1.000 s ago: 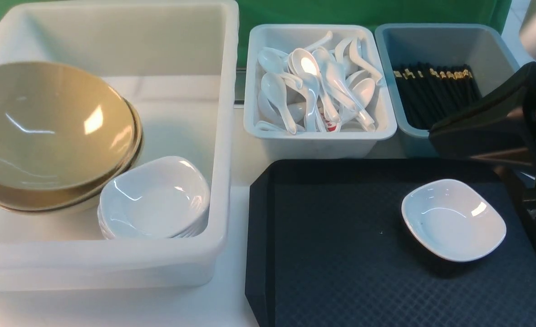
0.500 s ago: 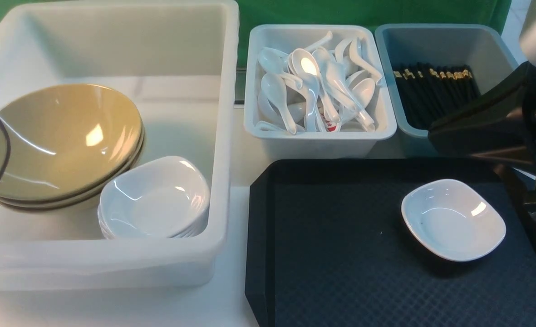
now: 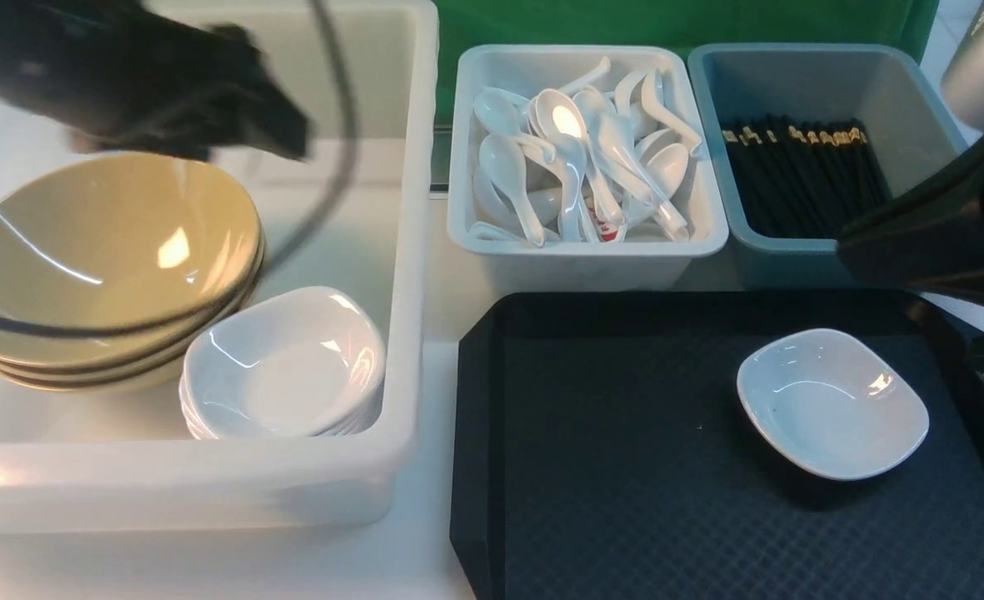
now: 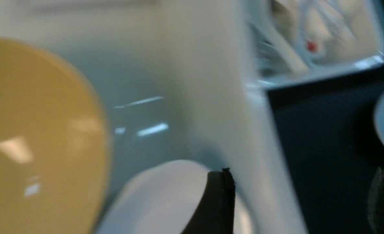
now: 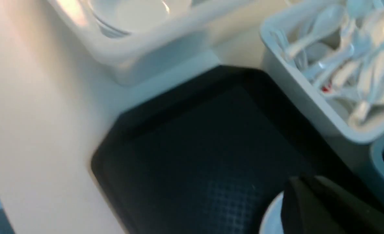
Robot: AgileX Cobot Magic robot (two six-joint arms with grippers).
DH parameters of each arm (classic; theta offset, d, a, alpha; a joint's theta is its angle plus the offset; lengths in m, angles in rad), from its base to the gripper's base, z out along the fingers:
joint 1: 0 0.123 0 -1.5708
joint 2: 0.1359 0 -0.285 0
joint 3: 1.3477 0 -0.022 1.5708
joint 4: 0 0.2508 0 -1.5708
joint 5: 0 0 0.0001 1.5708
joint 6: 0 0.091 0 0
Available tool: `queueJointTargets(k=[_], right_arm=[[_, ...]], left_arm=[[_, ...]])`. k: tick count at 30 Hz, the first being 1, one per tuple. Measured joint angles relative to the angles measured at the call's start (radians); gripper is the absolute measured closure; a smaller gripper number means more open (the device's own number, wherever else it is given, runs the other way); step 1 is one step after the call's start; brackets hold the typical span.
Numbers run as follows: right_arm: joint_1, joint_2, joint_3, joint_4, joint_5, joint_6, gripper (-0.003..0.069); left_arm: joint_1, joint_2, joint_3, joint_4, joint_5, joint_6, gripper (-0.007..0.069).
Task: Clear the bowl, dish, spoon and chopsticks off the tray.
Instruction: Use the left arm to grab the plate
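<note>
The mustard-tan bowl (image 3: 108,242) lies on top of a stack of like bowls inside the big white bin (image 3: 412,250); it also shows as a tan bowl (image 4: 32,130) in the left wrist view. My left gripper (image 3: 275,133), blurred, hovers above that bin, open with nothing between its fingers (image 4: 218,201). Only the small white dish (image 3: 831,404) lies on the black tray (image 3: 625,500), near its right side. My right gripper (image 3: 875,242) hangs shut over the tray's far right corner, its tips (image 5: 296,185) high above the tray. Spoons and chopsticks lie only in their bins.
A stack of white dishes (image 3: 283,367) sits beside the bowls in the big bin. Behind the tray stand a pale bin of several white spoons (image 3: 583,150) and a blue-grey bin of black chopsticks (image 3: 800,167). White tabletop (image 3: 437,400) separates bin and tray.
The bowl went from tilted in the left gripper's hold to resting flat on the stack. The left gripper opened and rose over the bin. The right gripper drifted slightly right.
</note>
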Motion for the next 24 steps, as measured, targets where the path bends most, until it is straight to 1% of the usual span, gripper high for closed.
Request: queueJointTargets(k=[2,3,4,5,7,9,13,14,16,17,20,22,24], right_arm=[[0.0,0.0,0.0,-0.074,0.061,0.074,0.0624],[0.0,0.0,0.0,-0.161,0.149,0.132,0.0624],[0.0,0.0,0.0,-0.161,0.149,0.138,0.0624],[0.0,-0.007,0.004,-0.209,0.178,0.174,0.0624],[0.0,-0.04,0.015,-0.232,0.187,0.205,0.0622],[0.0,-0.075,0.025,-0.237,0.19,0.235,0.0621],[0.0,-0.184,0.049,-0.249,0.2,0.261,0.062],[0.0,-0.189,0.05,-0.249,0.2,0.26,0.062],[0.0,-0.255,0.068,-0.249,0.203,0.265,0.062],[0.0,-0.26,0.069,-0.249,0.204,0.265,0.062],[0.0,-0.333,0.09,-0.249,0.208,0.266,0.062],[0.0,-0.354,0.1,-0.249,0.211,0.266,0.062],[0.0,-0.371,0.113,-0.25,0.211,0.266,0.062]], left_arm=[[-0.112,0.049,0.0,0.026,-0.038,-0.016,0.0103],[-0.23,0.11,-0.006,0.044,-0.096,-0.034,0.0103],[-0.241,0.127,-0.009,0.045,-0.102,-0.037,0.0103],[-0.322,0.189,-0.028,0.052,-0.144,-0.043,0.0103],[-0.402,0.285,-0.081,0.053,-0.185,-0.048,0.0103],[-0.455,0.376,-0.135,0.055,-0.197,-0.05,0.0103],[-0.517,0.579,-0.297,0.055,-0.214,-0.049,0.0103],[-0.518,0.588,-0.313,0.055,-0.215,-0.049,0.0103],[-0.524,0.706,-0.401,0.055,-0.242,-0.053,0.0103],[-0.524,0.714,-0.407,0.056,-0.247,-0.057,0.0103],[-0.524,0.851,-0.509,0.052,-0.261,-0.101,0.0103],[-0.524,0.897,-0.539,0.04,-0.26,-0.114,0.0108],[-0.524,0.944,-0.569,0.009,-0.253,-0.115,0.0144]])
